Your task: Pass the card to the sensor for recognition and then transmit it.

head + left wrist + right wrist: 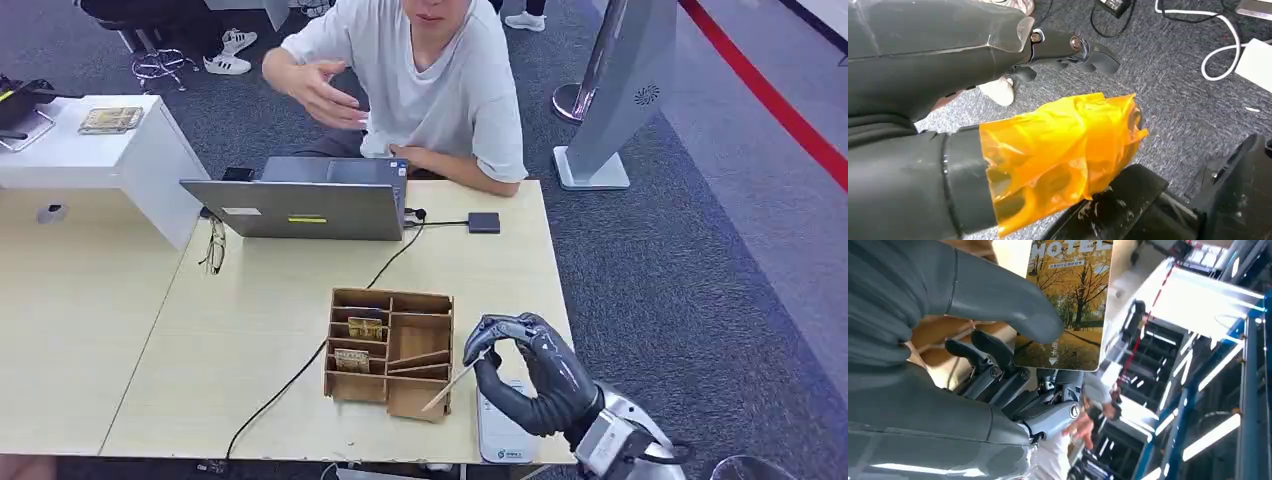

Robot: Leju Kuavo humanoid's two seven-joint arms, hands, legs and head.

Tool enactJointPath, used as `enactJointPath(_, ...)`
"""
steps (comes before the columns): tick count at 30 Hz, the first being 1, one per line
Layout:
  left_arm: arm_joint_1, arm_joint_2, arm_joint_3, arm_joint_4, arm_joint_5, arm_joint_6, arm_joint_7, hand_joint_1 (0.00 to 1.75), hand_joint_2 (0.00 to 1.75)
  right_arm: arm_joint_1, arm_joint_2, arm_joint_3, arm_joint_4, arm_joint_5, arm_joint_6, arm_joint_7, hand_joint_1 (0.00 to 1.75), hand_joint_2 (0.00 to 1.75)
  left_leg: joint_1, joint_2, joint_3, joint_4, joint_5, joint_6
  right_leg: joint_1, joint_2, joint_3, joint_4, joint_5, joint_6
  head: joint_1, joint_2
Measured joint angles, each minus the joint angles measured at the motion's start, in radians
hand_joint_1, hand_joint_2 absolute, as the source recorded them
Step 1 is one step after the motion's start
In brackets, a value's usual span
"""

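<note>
Head view: right hand (530, 375) pinches the hotel card (455, 385) above the white sensor (500, 430) on the counter (260, 330). Recognition and handover appear pending. Left hand (1063, 50) fingers: open, holding nothing.

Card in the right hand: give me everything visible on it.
The card is a thin, flat, glossy rectangle with rounded corners, printed with yellow autumn trees, "HOTEL" in white capitals at one end, smaller text and a small arrow near the other. The right hand holds it: the thick grey thumb presses its printed face, darker fingers sit behind. In the head view it shows edge-on as a slim tan sliver, tilted, raised beside the wooden organizer and near the white sensor pad. No damage visible.
</note>
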Motion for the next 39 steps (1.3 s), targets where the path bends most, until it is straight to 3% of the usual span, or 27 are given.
enactJointPath(12,-0.001,0.0,-0.018,0.0,0.0,-0.006,0.011,0.0,0.0,-0.036,0.05,0.008,-0.005,0.078,-0.132,0.002,1.75,1.75,0.0,0.0,0.0,0.0,0.0,0.0,0.0,0.0,0.0,0.0,0.0,0.0,0.0,0.0)
enactJointPath(15,-0.001,0.0,-0.026,0.0,0.001,-0.006,0.018,0.0,0.0,-0.047,0.058,0.011,-0.005,0.153,-0.195,0.012,1.75,1.75,0.0,0.0,0.0,0.0,0.0,0.0,0.0,0.0,0.0,0.0,0.0,0.0,0.0,0.0)
enactJointPath(20,-0.001,0.0,-0.037,0.0,0.006,-0.007,0.029,0.0,0.0,-0.081,0.078,0.025,-0.003,0.276,-0.288,0.056,1.75,1.75,0.0,0.0,0.0,0.0,0.0,0.0,0.0,0.0,0.0,0.0,0.0,0.001,0.0,0.0)
enactJointPath(33,-0.006,0.0,-0.057,0.0,0.008,-0.018,0.036,0.0,0.0,-0.14,0.118,0.058,0.035,0.439,-0.384,0.126,1.75,1.75,0.0,0.0,0.0,0.0,0.0,0.0,0.0,0.0,0.0,0.0,0.0,0.001,0.0,0.0)
enactJointPath(39,-0.009,0.0,-0.062,0.0,0.011,-0.019,0.043,0.0,0.0,-0.152,0.138,0.071,0.057,0.601,-0.46,0.174,1.75,1.75,0.0,0.0,0.0,0.0,0.0,0.0,0.0,0.0,0.0,0.0,0.0,0.001,0.0,0.0)
